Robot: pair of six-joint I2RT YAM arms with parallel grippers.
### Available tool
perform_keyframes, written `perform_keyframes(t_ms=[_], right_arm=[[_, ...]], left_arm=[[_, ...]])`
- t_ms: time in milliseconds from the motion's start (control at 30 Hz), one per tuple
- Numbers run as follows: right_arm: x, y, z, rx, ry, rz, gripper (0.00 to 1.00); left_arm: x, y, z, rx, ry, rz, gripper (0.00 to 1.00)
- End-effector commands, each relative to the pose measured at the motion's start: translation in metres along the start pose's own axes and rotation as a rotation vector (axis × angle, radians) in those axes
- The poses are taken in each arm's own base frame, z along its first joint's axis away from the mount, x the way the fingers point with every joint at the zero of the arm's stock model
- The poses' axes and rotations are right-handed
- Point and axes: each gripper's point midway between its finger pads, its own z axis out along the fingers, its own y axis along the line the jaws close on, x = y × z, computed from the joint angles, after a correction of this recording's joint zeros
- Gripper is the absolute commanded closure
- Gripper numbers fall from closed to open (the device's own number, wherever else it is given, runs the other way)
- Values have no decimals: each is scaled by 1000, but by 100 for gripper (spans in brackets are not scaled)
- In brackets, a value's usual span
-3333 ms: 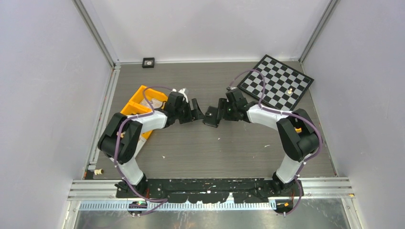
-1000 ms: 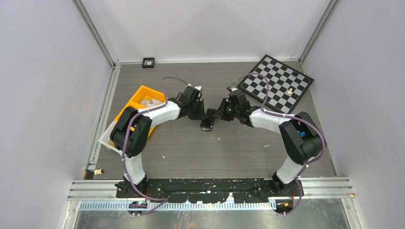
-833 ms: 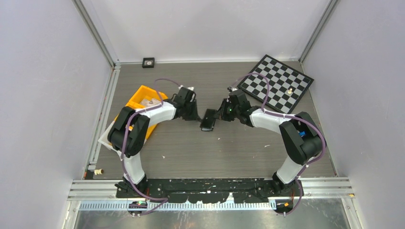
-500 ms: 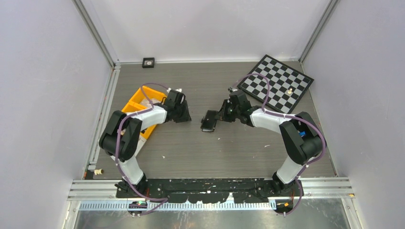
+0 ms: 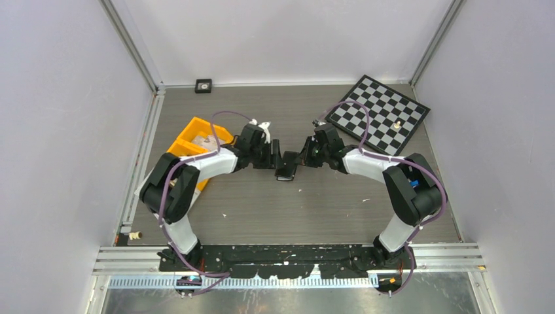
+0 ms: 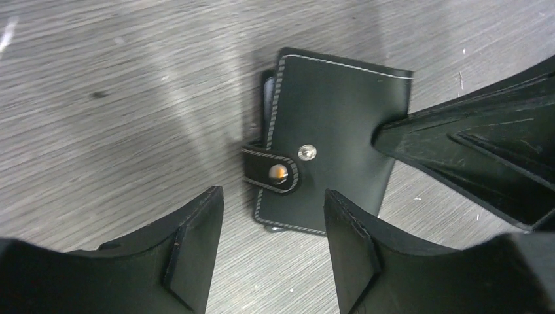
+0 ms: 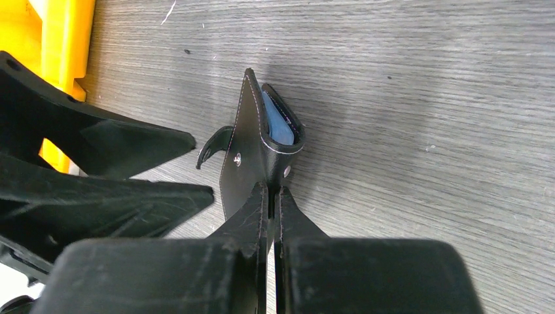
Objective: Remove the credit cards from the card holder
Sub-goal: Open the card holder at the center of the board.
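**Item 1: right claw** (image 7: 269, 196). Clenched on one cover of the card holder (image 7: 243, 160), pinching its near edge. I have kept this grip through the last few seconds, and the holder has barely shifted.

**Item 2: left claw** (image 6: 271, 252). Released, jaws spread wide. It sits just beside the holder's outer face and does not touch it. Half a second ago I had this arm drawn back toward the orange bin (image 5: 190, 147), well apart from the holder. It is now back opposite the right claw. I read this as a fresh approach: no card has come out yet, and the pull is about to be tried again.

**Item 3: card holder.** Small, flat and black, with pale stitching round the border. It is held on edge between the two claws near the middle of the bench (image 5: 327, 203). I cannot tell whether its lower edge rests on the surface. The strap (image 6: 258, 160) is undone and curls free, showing its copper-coloured stud (image 6: 278, 173). The matching silver snap (image 6: 305, 152) sits bare on the cover. The covers gape in a narrow V.

**Item 4: credit cards** (image 7: 278, 127). A pale blue edge is visible inside the V in the right wrist view. It is seated in its pocket and nothing protrudes. I cannot tell the count, and I see no orange-tan card from here.

**Item 5: surroundings.** The chessboard (image 5: 379, 112) lies at the far right of the bench, well apart from the work.
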Motion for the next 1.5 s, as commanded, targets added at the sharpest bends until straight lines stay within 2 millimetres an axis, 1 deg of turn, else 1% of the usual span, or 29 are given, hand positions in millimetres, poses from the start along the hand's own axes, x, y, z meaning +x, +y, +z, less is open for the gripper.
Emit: perform_keyframes(t_ms=[0,67,100,233,267,300,333,400,533,700,733,767,800,833,900,967,1033,1100,1200,1267,1400,1467], right_arm=[[-15,14,1,-39,-28,-14,100],[-15,14,1,-41,-26,-13,100],[-14,14,2,-41,-24,-14,100],[-14,13,2,-35,-24,-13,99],[-14,12,2,-31,-27,-12,99],[-15,11,2,-26,-29,-11,98],[-15,10,2,-21,-32,-12,96],[-16,6,2,4,-39,-9,92],[-20,1,2,37,-56,-7,86],[-19,-7,-1,77,-55,-7,85],[-19,-6,-1,75,-56,-8,85],[-18,-6,-1,72,-52,-9,85],[-17,-4,0,62,-47,-8,85],[-16,-2,0,49,-43,-8,85],[-14,1,1,28,-30,-7,85],[-12,3,1,20,-24,-8,86],[-15,7,0,1,-37,-13,87],[-16,13,-1,-23,-42,-19,88],[-14,21,-2,-49,-39,-38,89],[-13,25,-3,-56,-43,-54,90],[-13,28,-4,-55,-49,-75,90],[-12,28,-3,-55,-47,-77,90]], left_arm=[[-11,-21,10,33,4,96,40],[-9,-14,17,-4,31,89,41],[-6,-11,21,-16,49,85,44],[-6,-3,31,-41,64,56,66],[-7,1,31,-47,62,45,73],[-9,3,29,-51,56,32,83],[-13,6,26,-57,45,20,91],[-14,10,20,-64,22,9,100],[-23,10,8,-72,-34,19,100],[-27,16,-2,-119,-70,26,100],[-27,15,-2,-112,-69,31,93],[-27,13,-3,-98,-66,34,84],[-27,7,-2,-71,-64,39,74],[-26,1,-1,-40,-64,48,66],[-23,-11,2,6,-61,78,54],[-19,-24,3,15,-62,144,42],[-18,-28,3,-4,-61,191,32],[-16,-32,5,-18,-54,210,27],[-19,-28,10,-51,-45,199,24],[-18,-20,12,-102,-34,190,23],[-22,4,15,-239,-26,164,21],[-21,13,14,-277,-13,142,22]])
